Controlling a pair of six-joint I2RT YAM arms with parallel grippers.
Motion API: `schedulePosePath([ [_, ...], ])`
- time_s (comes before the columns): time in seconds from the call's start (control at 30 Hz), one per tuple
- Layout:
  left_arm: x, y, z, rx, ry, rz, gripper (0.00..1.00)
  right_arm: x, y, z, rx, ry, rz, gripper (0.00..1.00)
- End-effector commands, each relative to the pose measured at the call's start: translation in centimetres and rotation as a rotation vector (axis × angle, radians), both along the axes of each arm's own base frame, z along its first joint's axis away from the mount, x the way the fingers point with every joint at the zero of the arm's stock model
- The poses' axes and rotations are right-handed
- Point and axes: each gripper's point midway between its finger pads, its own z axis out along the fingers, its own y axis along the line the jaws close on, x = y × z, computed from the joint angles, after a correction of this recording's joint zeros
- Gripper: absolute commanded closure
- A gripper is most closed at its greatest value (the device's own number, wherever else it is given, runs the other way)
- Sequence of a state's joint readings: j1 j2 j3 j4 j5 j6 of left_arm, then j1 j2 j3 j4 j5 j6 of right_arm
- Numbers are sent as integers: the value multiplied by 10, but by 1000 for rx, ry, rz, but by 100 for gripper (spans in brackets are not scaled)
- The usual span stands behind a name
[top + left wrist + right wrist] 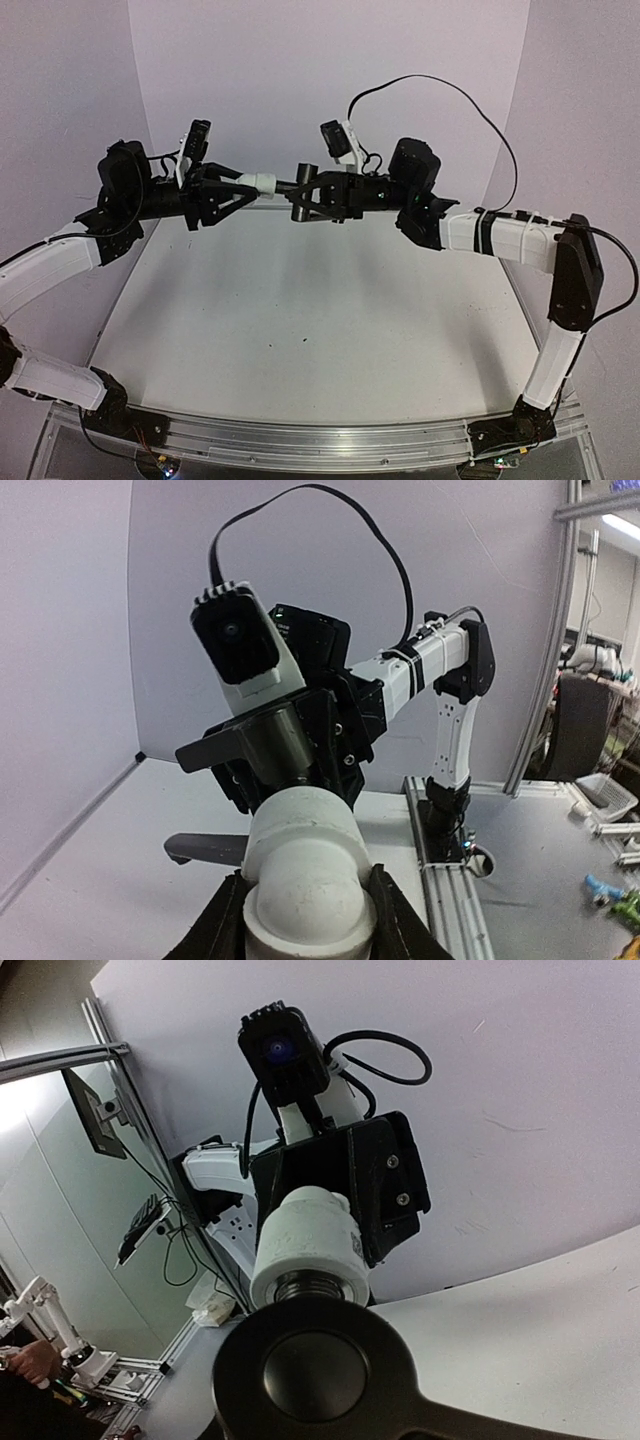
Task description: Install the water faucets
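Both arms meet in mid-air over the back of the table. My left gripper is shut on the white plastic fitting, which fills the bottom of the left wrist view as a rounded white fitting between my two black fingers. My right gripper is shut on the black metal faucet. Its body butts against the fitting's far end and its handle sticks out left. In the right wrist view the faucet's round black head hides my fingers, and its threaded end sits in the fitting's mouth.
White table lies below both grippers. An aluminium rail runs along the near edge with the arm bases on it. White backdrop walls close the back and sides. A black cable loops above the right arm.
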State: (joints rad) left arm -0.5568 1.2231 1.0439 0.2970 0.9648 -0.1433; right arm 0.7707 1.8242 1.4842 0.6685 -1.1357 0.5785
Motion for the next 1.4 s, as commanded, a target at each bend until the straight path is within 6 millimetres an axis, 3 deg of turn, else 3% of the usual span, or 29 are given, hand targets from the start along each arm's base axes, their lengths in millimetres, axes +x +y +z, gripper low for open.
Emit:
schedulePosePath([
  [0.0, -53, -31, -48, 129, -15, -253, 100, -27, 23, 51, 119, 31, 69, 100],
  [0.27, -37, -33, -63, 262, -255, -181, 100, -30, 28, 49, 58, 210, 166, 100],
  [0.47, -25, -34, -67, 303, -430, -144, 100, -37, 21, 52, 69, 321, 234, 100],
  [0.63, -25, -41, -62, 330, -484, -234, 100, -41, 20, 54, 37, 393, 288, 100],
  [0.9, -17, -40, -81, 510, -574, -296, 100, -44, 23, 47, -71, 556, 368, 100],
  [1.13, -5, -47, -77, 569, -762, -311, 100, -41, 30, 48, -122, 656, 424, 100],
  [1.37, 3, -40, -68, 676, -1005, -380, 100, -39, 30, 60, -106, 689, 440, 100],
])
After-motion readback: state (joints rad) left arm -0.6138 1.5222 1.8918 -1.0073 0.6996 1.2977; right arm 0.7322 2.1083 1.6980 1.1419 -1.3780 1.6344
